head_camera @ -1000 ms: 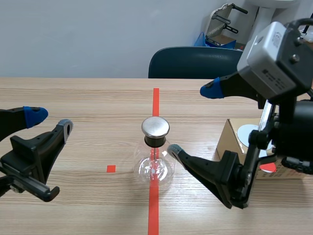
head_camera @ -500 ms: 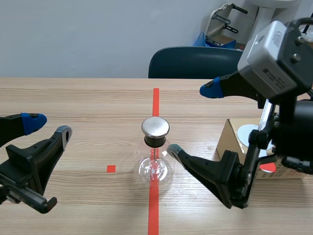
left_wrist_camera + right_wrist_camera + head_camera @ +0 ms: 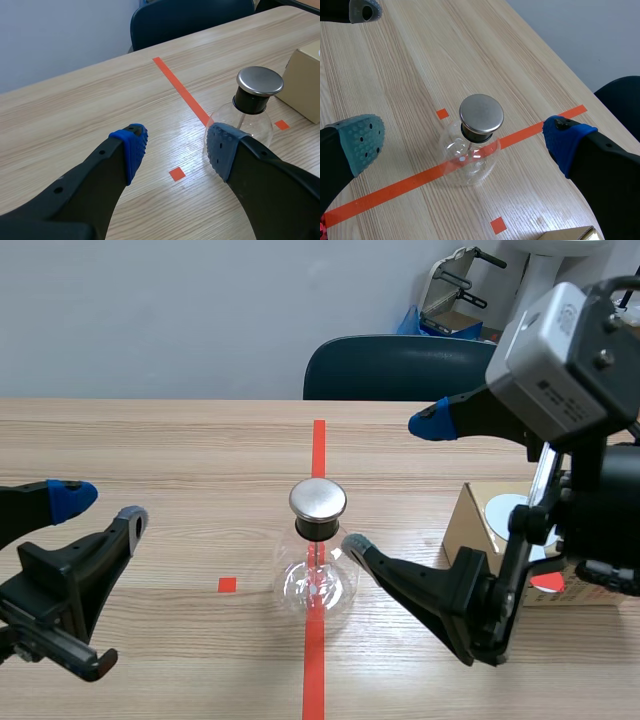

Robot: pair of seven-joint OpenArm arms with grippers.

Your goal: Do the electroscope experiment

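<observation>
A clear glass flask electroscope (image 3: 317,573) with a black neck and a flat metal cap (image 3: 318,499) stands on the orange-red tape line at the table's middle. My left gripper (image 3: 98,503) is partly open, hovering to the flask's left. From the left wrist camera, the flask (image 3: 244,118) lies just beyond the grey-blue pad (image 3: 221,148). My right gripper (image 3: 392,483) is open and raised, its fingers spread wide just right of the flask without touching. Seen from the right wrist, the electroscope (image 3: 471,152) sits ahead of and between its fingers.
A cardboard box (image 3: 480,525) with a round white label sits right of the flask, partly behind my right arm. A dark blue chair (image 3: 395,367) stands at the table's far edge. The left gripper's tip (image 3: 364,10) shows far off in the right wrist view.
My left gripper drifted slightly lower and toward the near left. The right arm and the flask stayed still.
</observation>
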